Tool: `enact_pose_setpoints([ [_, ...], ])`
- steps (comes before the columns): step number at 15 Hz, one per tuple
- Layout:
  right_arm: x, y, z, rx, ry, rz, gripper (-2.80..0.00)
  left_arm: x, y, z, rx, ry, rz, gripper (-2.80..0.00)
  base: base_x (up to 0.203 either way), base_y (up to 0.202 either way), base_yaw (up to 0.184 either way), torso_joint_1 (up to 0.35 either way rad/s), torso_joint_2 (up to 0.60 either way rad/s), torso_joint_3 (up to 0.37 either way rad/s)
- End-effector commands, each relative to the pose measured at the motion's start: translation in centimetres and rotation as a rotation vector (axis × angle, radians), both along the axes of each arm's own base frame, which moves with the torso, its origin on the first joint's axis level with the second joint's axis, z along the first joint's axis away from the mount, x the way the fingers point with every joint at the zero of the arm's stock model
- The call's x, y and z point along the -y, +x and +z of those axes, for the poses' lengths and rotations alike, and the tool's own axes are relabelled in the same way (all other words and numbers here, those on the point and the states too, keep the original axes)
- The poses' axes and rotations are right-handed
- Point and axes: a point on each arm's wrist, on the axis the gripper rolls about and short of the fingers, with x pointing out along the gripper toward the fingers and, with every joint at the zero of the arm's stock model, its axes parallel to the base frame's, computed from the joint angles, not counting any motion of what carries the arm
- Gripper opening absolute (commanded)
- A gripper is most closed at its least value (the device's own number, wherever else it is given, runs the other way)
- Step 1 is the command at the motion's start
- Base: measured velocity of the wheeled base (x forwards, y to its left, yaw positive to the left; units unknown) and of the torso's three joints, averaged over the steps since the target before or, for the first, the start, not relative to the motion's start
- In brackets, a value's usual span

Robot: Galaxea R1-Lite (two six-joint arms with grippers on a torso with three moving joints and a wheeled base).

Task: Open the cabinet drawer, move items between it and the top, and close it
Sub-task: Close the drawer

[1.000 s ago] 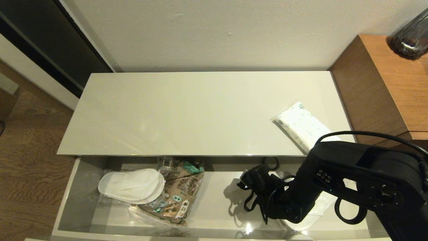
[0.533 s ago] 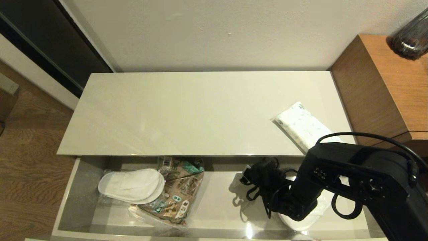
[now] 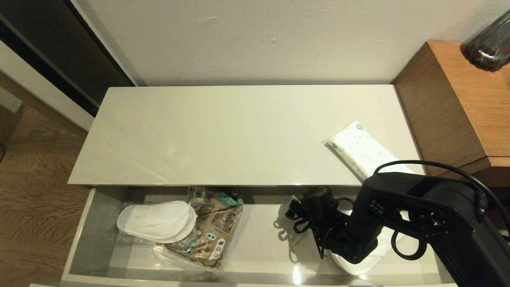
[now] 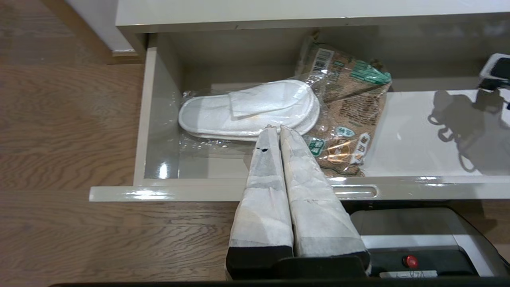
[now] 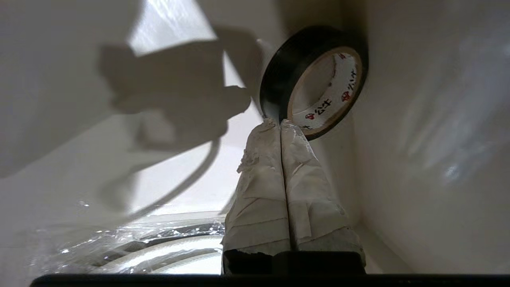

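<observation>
Right gripper reaching deep inside the wide glossy grey-beige cabinet drawer — padded fingers pressed together, tips at the rim of the small black tape roll. Left gripper hovering before the drawer front — closed, holding nothing.
</observation>
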Motion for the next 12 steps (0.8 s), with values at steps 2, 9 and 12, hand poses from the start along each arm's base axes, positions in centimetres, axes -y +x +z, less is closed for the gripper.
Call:
enact_pose_setpoints([
  [2,0.23,0.11,-0.13,-0.001,-0.011,-0.005,-2.80,0.00,0.00,0.00,0.000,0.000,0.000,-2.80,0.000,0.000,0.000,0.000,0.00,0.000],
  [9,0.18,0.31,-0.35,0.024,-0.004,-0.001,-2.80,0.00,0.00,0.00,0.000,0.000,0.000,-2.80,0.000,0.000,0.000,0.000,0.00,0.000],
  [12,0.12,0.41,-0.50,0.063,-0.006,0.014,-2.80,0.00,0.00,0.00,0.000,0.000,0.000,-2.80,0.000,0.000,0.000,0.000,0.00,0.000],
])
